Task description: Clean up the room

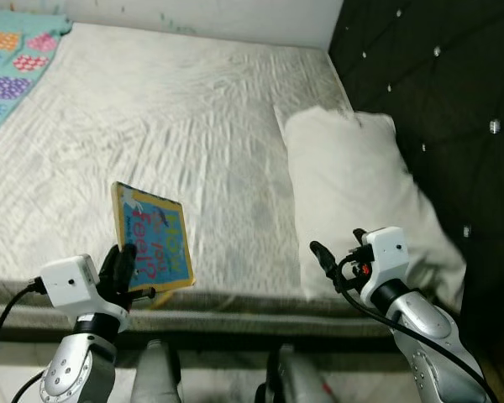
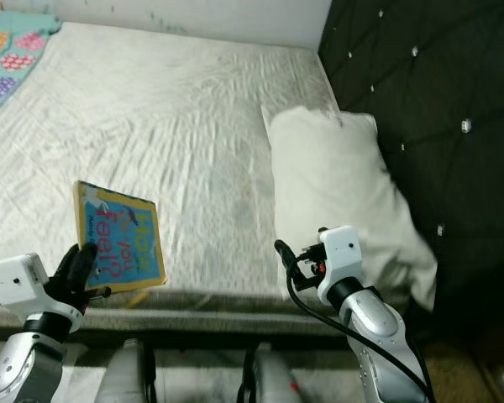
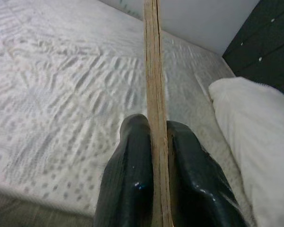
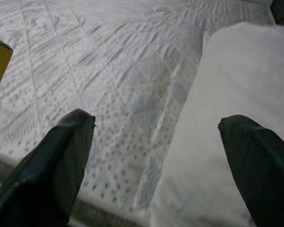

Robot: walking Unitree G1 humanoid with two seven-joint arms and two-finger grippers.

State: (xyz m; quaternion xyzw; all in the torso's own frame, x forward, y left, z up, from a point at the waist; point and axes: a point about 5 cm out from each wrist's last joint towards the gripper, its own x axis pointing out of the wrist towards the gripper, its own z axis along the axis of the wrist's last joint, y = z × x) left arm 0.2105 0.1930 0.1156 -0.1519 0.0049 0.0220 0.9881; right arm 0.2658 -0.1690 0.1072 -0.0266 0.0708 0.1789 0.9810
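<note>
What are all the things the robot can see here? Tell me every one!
Book: one, yellow-edged with a blue cover, held upright over the near edge of the mattress.
Pillow: one, white, on the mattress's right side by the headboard.
Mattress: one, pale grey quilted, across the middle.
Blanket: one, teal with coloured patches, far left corner.
Headboard: one, black tufted with shiny studs, right side.
Wall: white, behind the mattress.
Left hand: one, black fingers shut on the book.
Right hand: one, black fingers open, near the pillow.
</note>
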